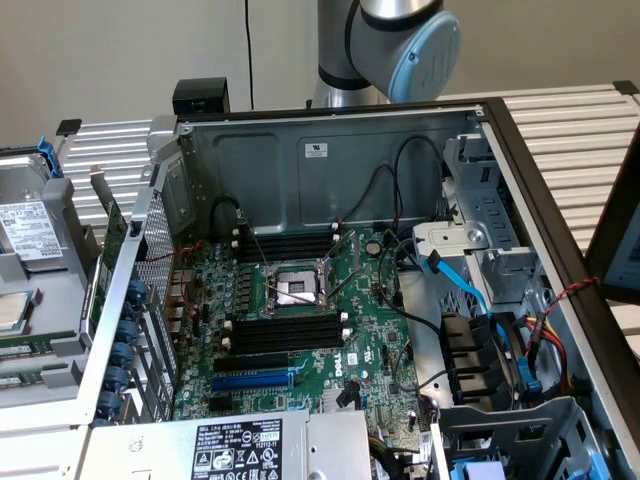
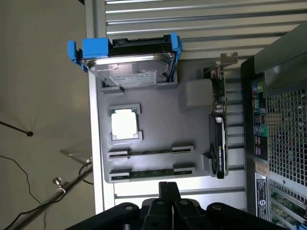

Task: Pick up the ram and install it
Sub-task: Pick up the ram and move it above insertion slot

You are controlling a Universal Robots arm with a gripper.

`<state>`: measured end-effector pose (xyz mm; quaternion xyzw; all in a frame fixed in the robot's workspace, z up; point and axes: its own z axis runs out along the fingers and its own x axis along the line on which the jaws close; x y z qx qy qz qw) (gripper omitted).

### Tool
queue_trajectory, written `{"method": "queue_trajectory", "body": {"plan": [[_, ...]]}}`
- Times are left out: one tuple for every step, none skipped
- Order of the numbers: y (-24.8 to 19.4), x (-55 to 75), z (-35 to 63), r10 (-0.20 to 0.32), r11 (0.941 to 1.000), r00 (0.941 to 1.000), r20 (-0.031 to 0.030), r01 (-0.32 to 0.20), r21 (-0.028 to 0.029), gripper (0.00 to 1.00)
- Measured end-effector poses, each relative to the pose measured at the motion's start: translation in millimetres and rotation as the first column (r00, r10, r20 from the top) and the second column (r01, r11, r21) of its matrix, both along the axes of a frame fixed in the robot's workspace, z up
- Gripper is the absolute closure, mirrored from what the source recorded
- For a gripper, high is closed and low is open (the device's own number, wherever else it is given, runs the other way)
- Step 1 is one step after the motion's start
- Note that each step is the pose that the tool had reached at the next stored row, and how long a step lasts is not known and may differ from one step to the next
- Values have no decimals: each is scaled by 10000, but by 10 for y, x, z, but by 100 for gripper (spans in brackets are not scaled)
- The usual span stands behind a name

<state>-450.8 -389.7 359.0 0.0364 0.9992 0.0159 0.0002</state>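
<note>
Hovering over the tray (image 2: 158, 117), hand (image 2: 169, 186) closed together and empty, pickup not yet begun; gripping the nearer ram (image 2: 151, 171) needs it spread and aligned lengthwise.

The claw (image 2: 169, 188) is cut off at the frame edge; the ram (image 2: 151, 171) lies in plain view in its tray (image 2: 163, 129).

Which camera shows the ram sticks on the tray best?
The wrist view: both thin green ram sticks, one nearer the gripper than the other, lie full length in holders on the grey tray. The exterior view cuts that tray off at its left edge, so little of them shows.
</note>
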Motion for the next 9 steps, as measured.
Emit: {"method": "queue_trajectory", "body": {"plan": [[0, 0, 0, 0, 10000, 10000, 0, 0, -1, 89], [0, 0, 0, 0, 10000, 10000, -1, 0, -1, 89], [0, -2, 1, 9, 10000, 10000, -2, -9, -1, 89], [8, -3, 0, 63, 10000, 10000, 0, -63, 0, 89], [11, -3, 0, 211, 9998, 9998, 1, -211, 0, 89], [10, -3, -1, 401, 9992, 9992, 0, -401, -1, 89], [11, -3, -3, 581, 9983, 9983, 2, -581, 0, 89], [11, -3, -3, 760, 9971, 9971, 2, -760, 0, 89], [11, -3, -4, 934, 9956, 9956, 0, -934, -1, 89]]}}
